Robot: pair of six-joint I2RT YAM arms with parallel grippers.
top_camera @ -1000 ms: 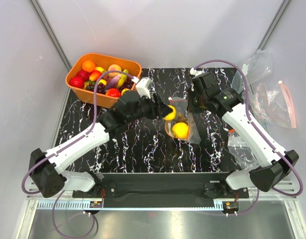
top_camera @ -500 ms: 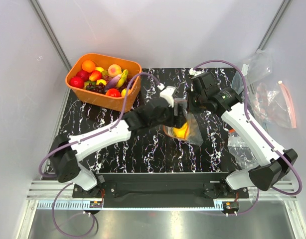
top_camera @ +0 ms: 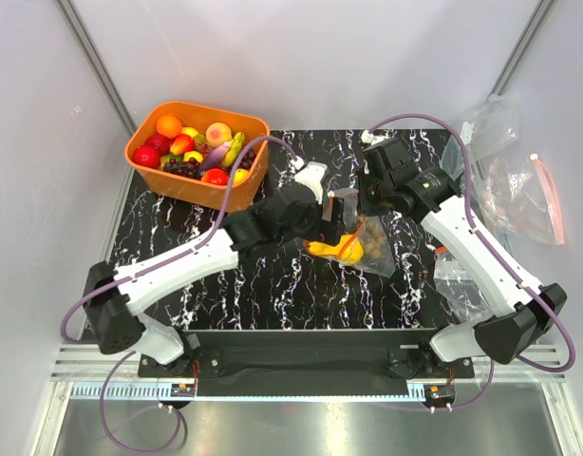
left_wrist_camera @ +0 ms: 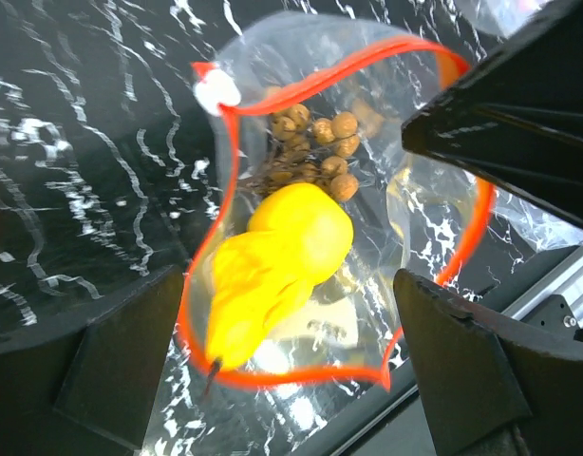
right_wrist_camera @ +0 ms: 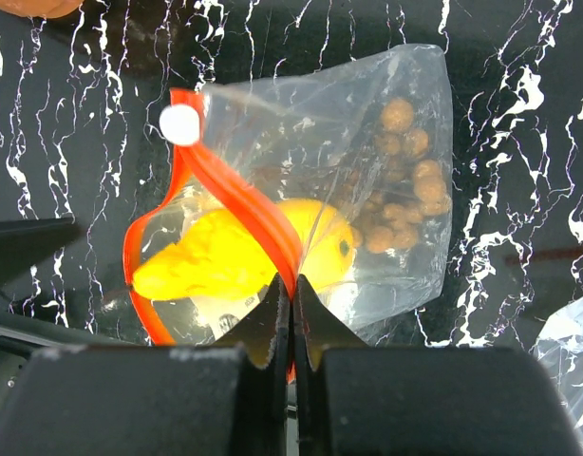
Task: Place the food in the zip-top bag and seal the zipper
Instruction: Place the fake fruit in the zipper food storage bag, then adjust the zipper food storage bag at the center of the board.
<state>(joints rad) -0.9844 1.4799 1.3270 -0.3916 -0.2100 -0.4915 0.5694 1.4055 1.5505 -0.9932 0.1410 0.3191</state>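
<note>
The zip-top bag (top_camera: 369, 251) lies mid-table, its mouth held open. Its orange-red zipper (left_wrist_camera: 310, 375) forms a wide loop in the left wrist view. Inside are two yellow fruits, one with a dark stem (left_wrist_camera: 258, 285) at the mouth, and a cluster of brown balls (left_wrist_camera: 315, 152). My left gripper (left_wrist_camera: 290, 285) is open and empty just above the mouth, and it also shows in the top view (top_camera: 329, 213). My right gripper (right_wrist_camera: 291, 285) is shut on the zipper (right_wrist_camera: 239, 204) at the bag's far rim, with the yellow fruits (right_wrist_camera: 216, 261) behind it.
An orange basket (top_camera: 140, 149) of mixed fruit stands at the back left. A larger clear bag with a pink-red strip (top_camera: 524, 195) lies off the right edge of the mat, with another clear bag (top_camera: 462, 280) nearer. The metal front rail runs below the mat.
My left gripper brought a yellow fruit from the left to the bag's mouth, let it go inside and drew back a little. The right gripper kept its hold on the zipper.
</note>
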